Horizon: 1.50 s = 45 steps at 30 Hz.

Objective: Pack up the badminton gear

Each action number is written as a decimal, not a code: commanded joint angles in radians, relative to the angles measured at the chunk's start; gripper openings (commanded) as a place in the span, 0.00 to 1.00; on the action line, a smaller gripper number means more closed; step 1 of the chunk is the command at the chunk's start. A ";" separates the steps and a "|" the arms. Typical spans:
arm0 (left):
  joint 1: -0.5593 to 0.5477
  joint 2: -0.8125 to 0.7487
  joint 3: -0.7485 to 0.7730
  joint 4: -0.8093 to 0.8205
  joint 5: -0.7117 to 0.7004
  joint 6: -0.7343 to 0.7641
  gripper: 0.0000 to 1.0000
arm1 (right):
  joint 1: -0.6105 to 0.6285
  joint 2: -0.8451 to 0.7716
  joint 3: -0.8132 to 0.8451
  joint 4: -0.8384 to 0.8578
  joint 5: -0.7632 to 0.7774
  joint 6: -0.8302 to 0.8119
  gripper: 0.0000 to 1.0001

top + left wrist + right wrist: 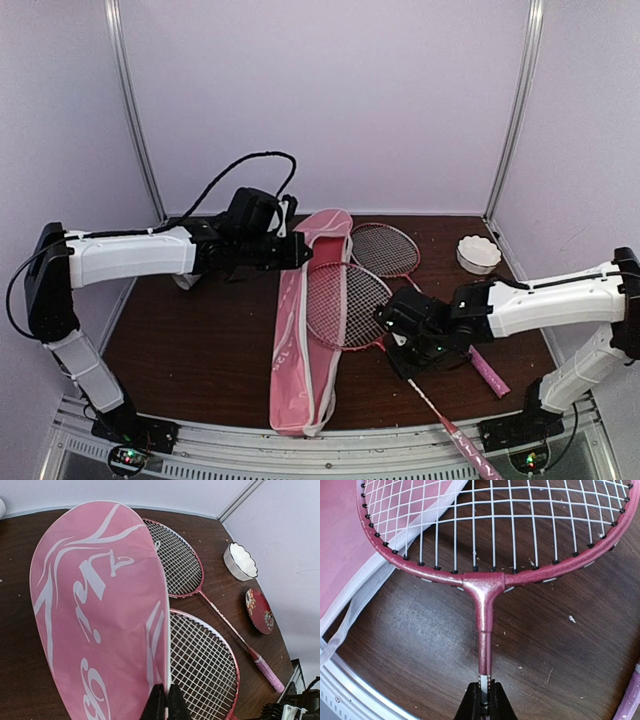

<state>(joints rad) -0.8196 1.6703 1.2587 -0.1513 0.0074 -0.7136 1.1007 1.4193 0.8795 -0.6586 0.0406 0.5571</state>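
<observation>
Left pincer (163,702) pinches the pink cover (95,610) — white script unreadable — right pincer (483,700) clamps a racquet shaft (484,645).

The left arm (130,255) is stretched rightward from a raised elbow, its forearm held nearly level above the tabletop (200,340). Its pincer (300,250) is pinched shut on the edge of the pink cover (300,340). The right arm (560,298) is reached leftward and angled down, its pincer (386,320) clamped closed around the thin shaft of a racquet (485,587)
</observation>
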 commanded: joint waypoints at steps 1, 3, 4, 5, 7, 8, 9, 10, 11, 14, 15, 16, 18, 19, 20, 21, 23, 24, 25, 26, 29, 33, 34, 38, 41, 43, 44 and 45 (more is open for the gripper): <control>-0.011 0.037 -0.021 0.109 0.049 -0.011 0.00 | 0.002 0.091 0.110 0.059 0.017 0.010 0.00; -0.016 0.043 -0.027 0.110 0.061 -0.002 0.00 | -0.001 0.141 0.160 0.066 0.019 0.019 0.00; -0.017 0.044 -0.035 0.116 0.069 -0.003 0.00 | -0.004 0.165 0.179 0.076 0.020 0.028 0.00; -0.018 0.045 -0.044 0.125 0.085 -0.002 0.00 | -0.009 0.185 0.198 0.092 0.019 0.037 0.00; -0.019 0.047 -0.062 0.142 0.118 0.003 0.00 | -0.023 0.218 0.215 0.130 0.015 0.061 0.00; -0.019 0.050 -0.069 0.150 0.140 0.011 0.00 | -0.033 0.234 0.220 0.152 0.010 0.076 0.00; -0.019 0.054 -0.075 0.155 0.156 0.013 0.00 | -0.044 0.249 0.225 0.175 -0.008 0.092 0.00; -0.019 0.057 -0.080 0.162 0.180 0.020 0.00 | -0.055 0.263 0.229 0.197 -0.022 0.112 0.00; -0.019 0.062 -0.084 0.166 0.197 0.025 0.00 | -0.061 0.275 0.234 0.220 -0.022 0.121 0.00; -0.019 0.081 -0.090 0.173 0.252 0.042 0.00 | -0.082 0.323 0.268 0.266 -0.050 0.137 0.00; -0.019 0.087 -0.092 0.179 0.268 0.044 0.00 | -0.091 0.338 0.279 0.284 -0.059 0.143 0.00; -0.019 0.094 -0.092 0.181 0.277 0.042 0.00 | -0.101 0.354 0.289 0.302 -0.065 0.154 0.00; -0.019 0.106 -0.091 0.180 0.287 0.030 0.00 | -0.117 0.382 0.300 0.357 -0.070 0.180 0.00; -0.019 0.109 -0.093 0.185 0.286 0.020 0.00 | -0.127 0.397 0.311 0.374 -0.073 0.188 0.00; -0.019 0.113 -0.094 0.190 0.288 0.012 0.00 | -0.131 0.406 0.327 0.380 -0.072 0.196 0.00; -0.019 0.116 -0.094 0.193 0.286 0.003 0.00 | -0.140 0.425 0.348 0.382 -0.064 0.200 0.00; -0.016 0.125 -0.092 0.193 0.278 -0.016 0.00 | -0.151 0.444 0.391 0.385 -0.053 0.199 0.04; -0.014 0.130 -0.091 0.196 0.279 -0.019 0.00 | -0.157 0.453 0.401 0.398 -0.056 0.198 0.08; -0.009 0.135 -0.093 0.199 0.278 -0.022 0.00 | -0.163 0.459 0.407 0.414 -0.064 0.197 0.13; -0.005 0.143 -0.093 0.202 0.281 -0.022 0.00 | -0.172 0.464 0.414 0.428 -0.078 0.193 0.17; 0.021 0.173 -0.082 0.202 0.328 -0.016 0.00 | -0.198 0.461 0.406 0.470 -0.139 0.163 0.37; 0.061 0.204 -0.058 0.176 0.358 0.019 0.00 | -0.214 0.386 0.335 0.500 -0.226 0.032 0.62; 0.072 0.210 -0.052 0.173 0.366 0.027 0.00 | -0.212 0.341 0.291 0.509 -0.234 -0.007 0.65; 0.086 0.231 -0.022 0.134 0.357 0.057 0.00 | -0.192 0.093 0.062 0.509 -0.229 -0.168 0.74; 0.086 0.246 -0.015 0.125 0.359 0.055 0.00 | -0.128 -0.116 -0.072 0.393 -0.163 -0.255 0.80; 0.086 0.251 -0.013 0.125 0.358 0.051 0.00 | -0.070 -0.221 -0.136 0.308 -0.129 -0.241 0.87; 0.086 0.251 -0.013 0.123 0.356 0.050 0.00 | -0.038 -0.266 -0.159 0.267 -0.118 -0.213 0.86; 0.086 0.252 -0.013 0.119 0.349 0.051 0.00 | -0.020 -0.285 -0.185 0.235 -0.114 -0.177 0.85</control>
<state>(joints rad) -0.7383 1.9095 1.2163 -0.0502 0.3561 -0.6823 1.0012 1.2331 0.7826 -0.2604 -0.1307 0.3882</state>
